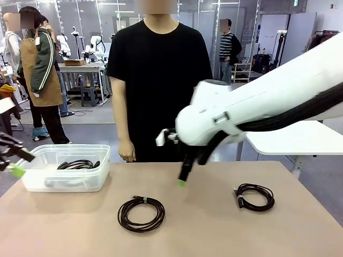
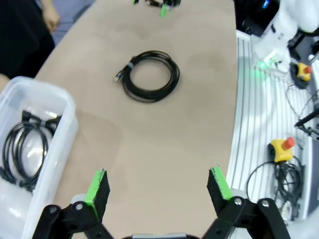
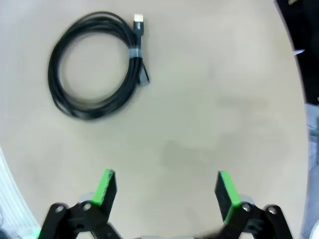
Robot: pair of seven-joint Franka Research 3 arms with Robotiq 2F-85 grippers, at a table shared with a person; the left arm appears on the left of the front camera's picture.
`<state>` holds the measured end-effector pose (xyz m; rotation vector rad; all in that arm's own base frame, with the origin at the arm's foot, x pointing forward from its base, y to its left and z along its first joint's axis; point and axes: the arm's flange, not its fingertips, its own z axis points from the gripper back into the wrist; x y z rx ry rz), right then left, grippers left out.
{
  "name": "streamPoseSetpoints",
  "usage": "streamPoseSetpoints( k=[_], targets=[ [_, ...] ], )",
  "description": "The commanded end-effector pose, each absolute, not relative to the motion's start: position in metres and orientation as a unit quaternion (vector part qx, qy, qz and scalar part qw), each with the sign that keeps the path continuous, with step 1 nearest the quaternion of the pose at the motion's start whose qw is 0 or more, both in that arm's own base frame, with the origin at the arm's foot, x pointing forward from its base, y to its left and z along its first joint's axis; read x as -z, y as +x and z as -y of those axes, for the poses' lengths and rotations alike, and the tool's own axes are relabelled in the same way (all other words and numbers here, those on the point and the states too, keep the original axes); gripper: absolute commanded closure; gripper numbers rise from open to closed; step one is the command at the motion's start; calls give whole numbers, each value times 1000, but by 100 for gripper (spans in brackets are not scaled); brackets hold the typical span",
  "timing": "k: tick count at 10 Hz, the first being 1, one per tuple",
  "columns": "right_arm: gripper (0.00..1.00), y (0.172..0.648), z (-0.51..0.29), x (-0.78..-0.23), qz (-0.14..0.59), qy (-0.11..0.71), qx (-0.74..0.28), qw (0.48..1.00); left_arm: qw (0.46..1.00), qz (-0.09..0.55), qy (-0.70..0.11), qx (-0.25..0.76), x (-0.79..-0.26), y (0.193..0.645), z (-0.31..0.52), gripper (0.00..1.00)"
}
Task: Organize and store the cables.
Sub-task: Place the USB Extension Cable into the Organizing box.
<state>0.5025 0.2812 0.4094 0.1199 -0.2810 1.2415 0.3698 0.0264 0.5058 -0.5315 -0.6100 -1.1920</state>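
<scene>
- My right gripper (image 3: pixel 167 191) hangs with its jaws wide apart and nothing between them, above the bare tabletop (image 1: pixel 214 230)
- My left gripper (image 2: pixel 158 186) is spread and empty too, just beside the clear plastic bin (image 2: pixel 62 134)
- One coiled black cable (image 1: pixel 122 215) lies mid-table, with a second coil (image 1: pixel 270 201) well apart from it on my right
- More coiled cables (image 1: pixel 77 164) lie inside the bin

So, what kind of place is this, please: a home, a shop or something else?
Most likely a robotics lab or test workshop. A white robot arm reaches over the table, and a yellow emergency-stop button sits by the slotted metal base beside it.
</scene>
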Motion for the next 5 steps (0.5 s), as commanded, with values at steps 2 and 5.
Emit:
streamPoseSetpoints(
  k=[2, 5],
  targets=[
    [0, 450, -169, -426, 191, 109, -583, 782, 748, 263, -211, 572, -518, 392, 58, 0],
    [0, 418, -73, -440, 243, 135, -563, 778, 734, 252, -155, 612, -520, 420, 153, 0]
  ],
)
